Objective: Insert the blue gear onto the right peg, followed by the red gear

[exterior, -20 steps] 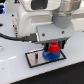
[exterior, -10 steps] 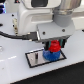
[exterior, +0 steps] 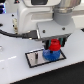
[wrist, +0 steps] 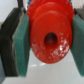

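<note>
My gripper (exterior: 53, 47) is shut on the red gear (exterior: 54, 45), holding it by its raised hub just above the blue gear (exterior: 49, 55). The blue gear lies flat on the right part of the white, black-bordered plate (exterior: 34, 61). The right peg is hidden under the gears. In the wrist view the red gear (wrist: 44, 22) fills the picture, with its centre hole showing, clamped between the green pads (wrist: 21, 47) of my gripper (wrist: 48, 47). The blue gear is hidden there.
A thin dark pin (exterior: 37, 56) stands on the left part of the plate. A black cable (exterior: 14, 34) runs from the arm towards the exterior view's left. The white table (exterior: 20, 72) lies around the plate.
</note>
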Tool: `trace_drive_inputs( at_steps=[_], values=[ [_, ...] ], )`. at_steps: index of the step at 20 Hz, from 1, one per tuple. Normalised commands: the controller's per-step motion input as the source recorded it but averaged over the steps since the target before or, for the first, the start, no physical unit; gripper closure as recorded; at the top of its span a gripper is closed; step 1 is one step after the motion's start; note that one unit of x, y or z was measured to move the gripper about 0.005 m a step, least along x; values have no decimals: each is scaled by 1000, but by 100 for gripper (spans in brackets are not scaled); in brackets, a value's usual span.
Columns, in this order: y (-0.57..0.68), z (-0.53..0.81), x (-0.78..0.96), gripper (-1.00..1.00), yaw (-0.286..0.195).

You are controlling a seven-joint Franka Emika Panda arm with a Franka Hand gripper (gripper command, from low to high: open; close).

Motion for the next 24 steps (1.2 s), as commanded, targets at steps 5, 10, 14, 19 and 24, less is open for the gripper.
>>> trace_drive_inputs(
  at_steps=[5, 10, 14, 19, 24],
  values=[
    [-107, -123, 99, 100, 0],
    [-114, -214, 85, 100, 0],
    [5, -155, 103, 100, 0],
    [18, -18, 111, 100, 0],
    [75, 109, 71, -100, 0]
  ],
)
